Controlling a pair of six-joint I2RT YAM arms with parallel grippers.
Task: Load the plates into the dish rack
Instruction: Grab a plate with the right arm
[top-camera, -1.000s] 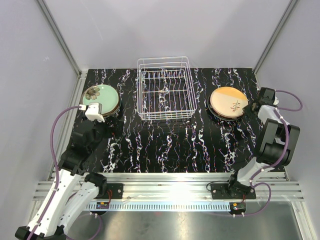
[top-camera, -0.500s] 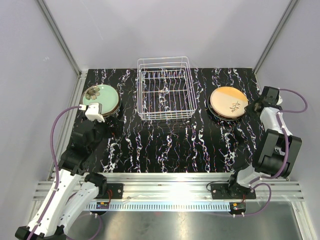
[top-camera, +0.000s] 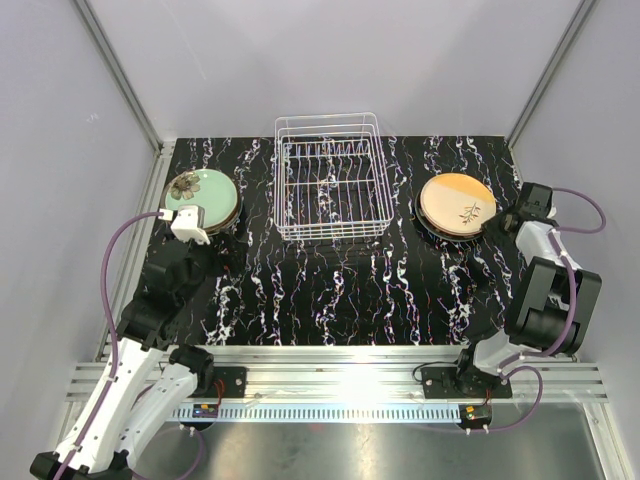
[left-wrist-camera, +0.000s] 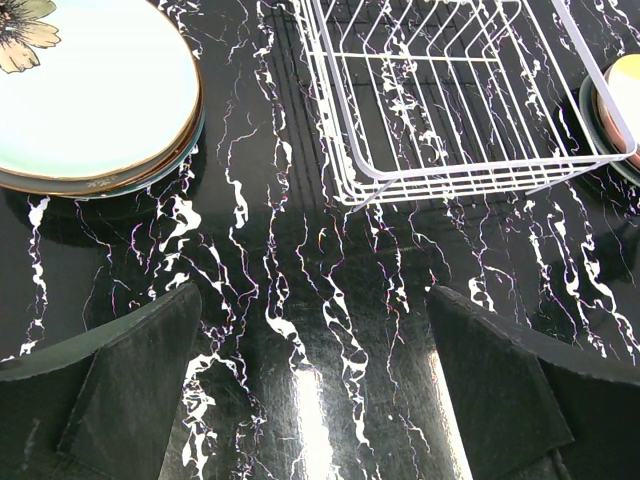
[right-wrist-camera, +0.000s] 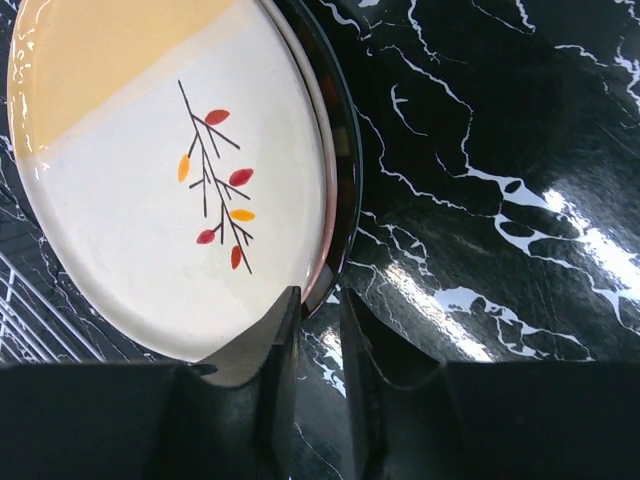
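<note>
A mint-green floral plate tops a stack at the left and shows in the left wrist view. A plate, half orange and half white with a leaf sprig, tops a stack at the right. The white wire dish rack stands empty between them, and its near corner shows in the left wrist view. My left gripper is wide open and empty over the table, in front of the green stack. My right gripper has a narrow gap between its jaws, with the tips at the near rim of the orange-white stack.
The black marbled table spans the workspace. Grey walls and aluminium frame posts close in the left, right and back. The right arm's cable loops by the right wall.
My right gripper has shifted slightly nearer and toward the right edge of the orange-white plate stack. The left arm, the plates and the rack have not moved.
</note>
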